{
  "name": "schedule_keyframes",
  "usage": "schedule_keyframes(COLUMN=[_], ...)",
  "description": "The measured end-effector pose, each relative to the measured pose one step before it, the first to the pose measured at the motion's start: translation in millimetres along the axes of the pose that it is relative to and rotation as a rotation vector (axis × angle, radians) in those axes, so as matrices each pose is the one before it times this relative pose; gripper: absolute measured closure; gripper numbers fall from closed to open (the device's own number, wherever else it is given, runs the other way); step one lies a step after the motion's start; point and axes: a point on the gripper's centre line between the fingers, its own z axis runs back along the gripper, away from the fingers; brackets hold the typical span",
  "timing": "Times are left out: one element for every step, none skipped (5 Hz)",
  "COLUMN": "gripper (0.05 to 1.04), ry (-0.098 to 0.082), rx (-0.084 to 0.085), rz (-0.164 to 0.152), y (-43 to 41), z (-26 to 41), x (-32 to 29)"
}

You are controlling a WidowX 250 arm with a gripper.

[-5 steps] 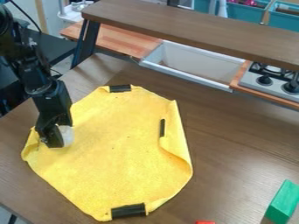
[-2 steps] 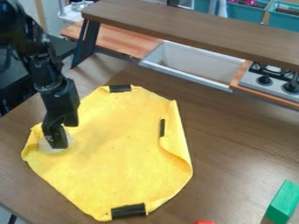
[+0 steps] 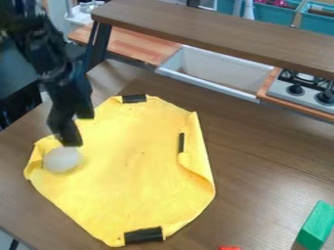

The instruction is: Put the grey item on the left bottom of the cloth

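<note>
While the brown table [image 3: 261, 166] stays put beneath everything, the yellow cloth [image 3: 134, 180] is spread across it just as before, its edges curling, 3 dark strips on top. And there's the big move: the black arm [image 3: 52, 61] has pulled up and back, carrying its gripper [image 3: 72, 143] clear to hang just above and behind the load! Wide or narrow? I cannot tell from here, but it looks to have let go. Down below, out in full view now, sits the pale grey item [image 3: 62, 160], rounded side up, on the cloth near its left edge, beside the small curled fold. At 1.0 seconds ago it was pressed up against the gripper; by 0.4 seconds ago it was lower on the cloth and partly covered. So the release appears made, and the placing looks all but done: left, certainly, and about halfway down, I'd judge, so left middle. Next call: lift away cleanly, without nudging it or snagging that fold.
</note>
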Motion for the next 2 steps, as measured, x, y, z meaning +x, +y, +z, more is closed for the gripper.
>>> schedule_keyframes(gripper=[0.082,0.082], ry=[0.0531,0.0558], rx=[0.0105,-0.0155], rz=[0.2052,0.1013], y=[-2.75,5.03], z=[19.73,6.68], x=[8.52,17.61])
